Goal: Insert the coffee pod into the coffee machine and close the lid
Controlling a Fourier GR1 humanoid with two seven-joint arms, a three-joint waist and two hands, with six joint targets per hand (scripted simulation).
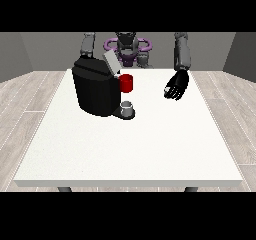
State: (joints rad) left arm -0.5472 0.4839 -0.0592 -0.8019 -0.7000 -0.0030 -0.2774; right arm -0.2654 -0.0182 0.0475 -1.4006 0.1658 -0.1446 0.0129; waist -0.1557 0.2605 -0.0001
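Observation:
The black coffee machine (pixel 95 91) stands on the white table (pixel 130 149), left of the middle. Its grey lid (pixel 111 62) is tilted up and open. A red thing at the machine (pixel 126 83) sits at its front right. Below that, a small grey thing (pixel 128 107) stands on the machine's dark base; I cannot tell whether it is the pod. The hand at the view's right (pixel 176 87) hangs above the table's far right part, fingers relaxed and open, holding nothing, well apart from the machine. Only the arm (pixel 88 44) shows at the view's left; its hand is hidden behind the machine.
The robot's torso (pixel 127 49) is behind the table's far edge. Wooden floor surrounds the table. The table's front edge (pixel 130 183) runs across the lower part of the view.

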